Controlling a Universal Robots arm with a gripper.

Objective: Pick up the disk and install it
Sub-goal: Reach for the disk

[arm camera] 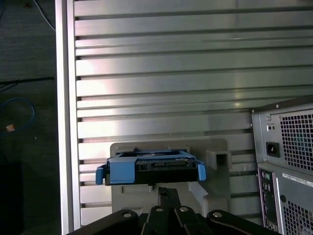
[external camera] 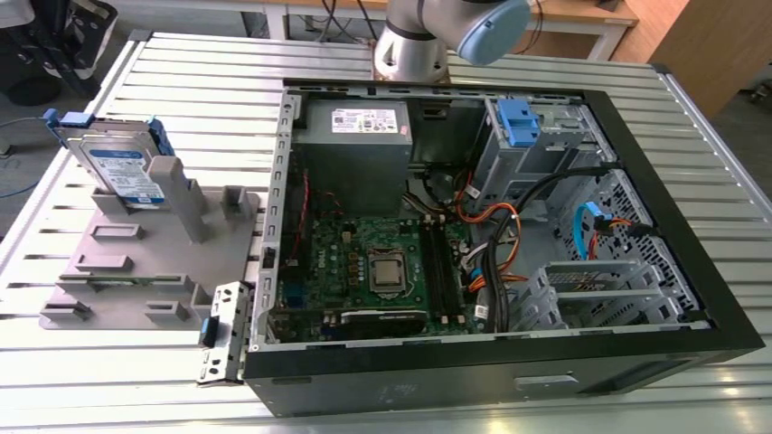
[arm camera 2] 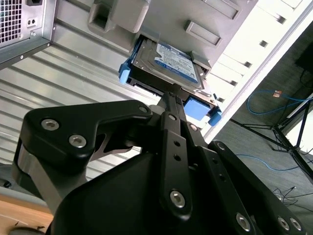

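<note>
On the grey fixture (external camera: pixel 133 262) at the exterior view's left of the bench (external camera: pixel 181 72), the disk (external camera: pixel 121 167) stands on edge beside the open computer case (external camera: pixel 483 217). In the second wrist view, my end effector (arm camera 2: pixel 171 95) is pressed together, empty, pointing at the disk.

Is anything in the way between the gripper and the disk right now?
Nothing visible does. In both wrist views the gripper faces the disk, its blue-framed end sticking out of the grey holder on the slatted table, with nothing in front of it.
</note>
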